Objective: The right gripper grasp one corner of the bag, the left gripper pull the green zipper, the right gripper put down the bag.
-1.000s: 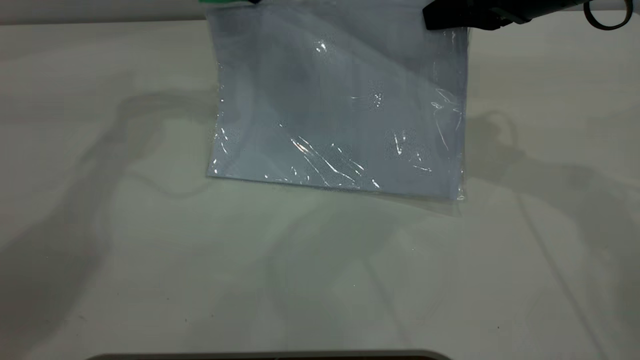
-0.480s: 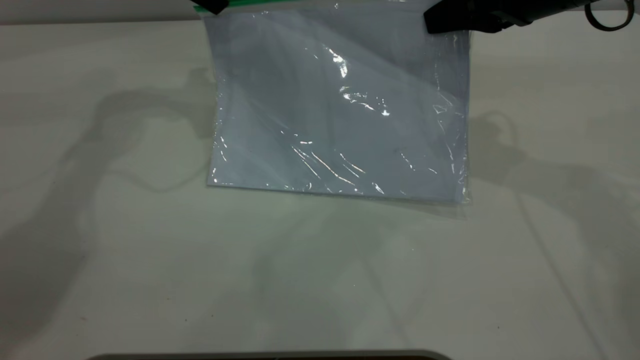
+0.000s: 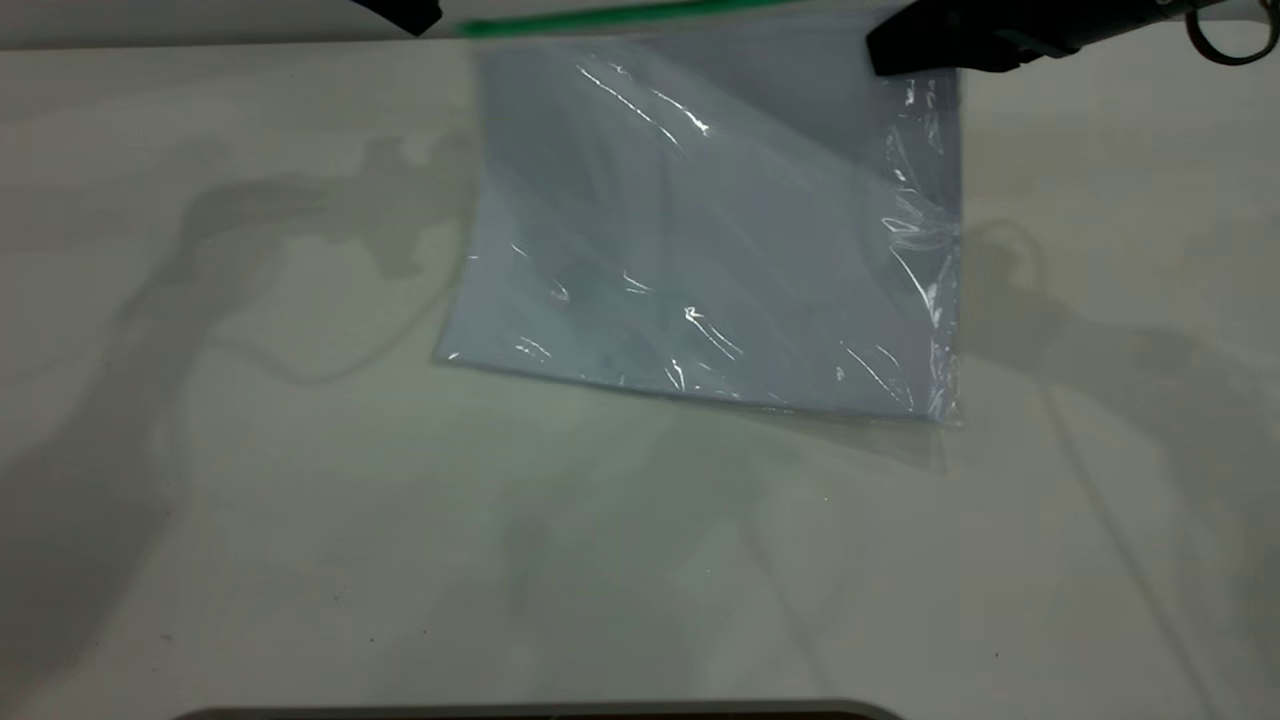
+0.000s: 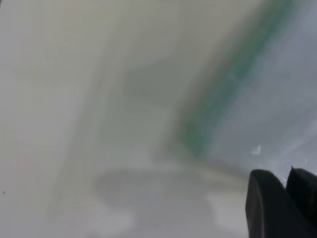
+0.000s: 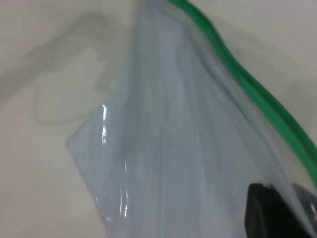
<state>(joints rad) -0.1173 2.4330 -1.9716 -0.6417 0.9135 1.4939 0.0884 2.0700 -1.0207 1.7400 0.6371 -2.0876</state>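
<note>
the bag (image 3: 720, 230) hangs tilted off the surface (image 3: 300, 520), right hand (image 3: 880, 55) pinching its corner by the green zipper (image 3: 620, 15), left hand (image 3: 415, 15) just off the zipper's other end, can't tell its fingers, so pull looks done, put-down's left

Lab bench: bare white table (image 3: 300, 520), 2 arms.

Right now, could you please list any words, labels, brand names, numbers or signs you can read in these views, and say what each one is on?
There are none to read.
The bag: clear plastic over plain white sheets, no print visible.
The green zipper: a plain green strip, no marking.
The right gripper and the left gripper: plain black, no label visible.
The table: unmarked.
</note>
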